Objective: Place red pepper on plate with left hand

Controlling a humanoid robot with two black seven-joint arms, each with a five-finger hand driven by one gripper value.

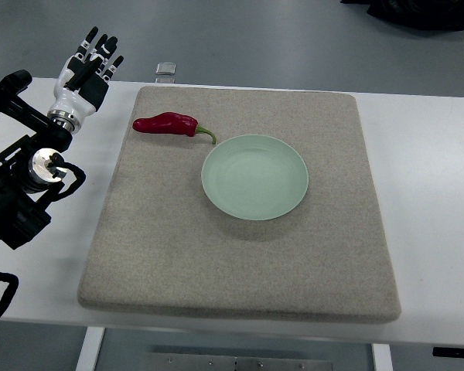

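A red pepper (167,124) with a green stem lies on the grey mat (240,263), just up and left of the plate. The pale green plate (254,177) sits near the mat's middle with nothing on it. My left hand (93,60) is raised at the far left, beyond the mat's left edge, fingers stretched out and holding nothing. It is well apart from the pepper, to its upper left. The right arm does not show.
The mat lies on a white table (425,154). A small clear object (165,69) sits at the table's far edge, above the pepper. Black cables and arm links (15,193) fill the left side.
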